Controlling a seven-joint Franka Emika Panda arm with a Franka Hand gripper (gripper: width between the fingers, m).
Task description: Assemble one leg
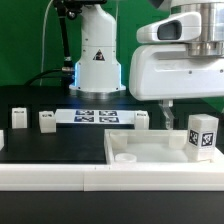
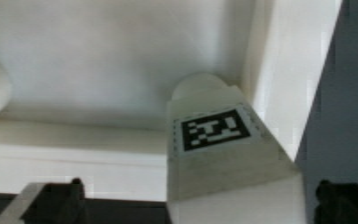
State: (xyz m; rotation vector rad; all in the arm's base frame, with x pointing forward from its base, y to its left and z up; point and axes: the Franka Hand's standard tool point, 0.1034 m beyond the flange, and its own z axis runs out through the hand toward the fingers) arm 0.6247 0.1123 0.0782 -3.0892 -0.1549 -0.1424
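A leg (image 1: 203, 133), a small white block with a black-and-white tag, stands upright on the large white panel (image 1: 150, 152) at the exterior view's right. In the wrist view the same leg (image 2: 220, 150) lies between my two dark fingertips (image 2: 59, 200), nearer to one of them, with a wide gap on the other side. My gripper (image 1: 168, 116) hangs just above the panel beside the leg. In the wrist view the gripper (image 2: 201, 200) is open and holds nothing. The panel (image 2: 87, 90) fills the wrist view behind the leg.
Three more small white legs (image 1: 18, 117) (image 1: 47, 120) (image 1: 142, 120) stand on the black table behind the panel. The marker board (image 1: 95, 116) lies at the middle. The robot's base (image 1: 97, 60) stands at the back.
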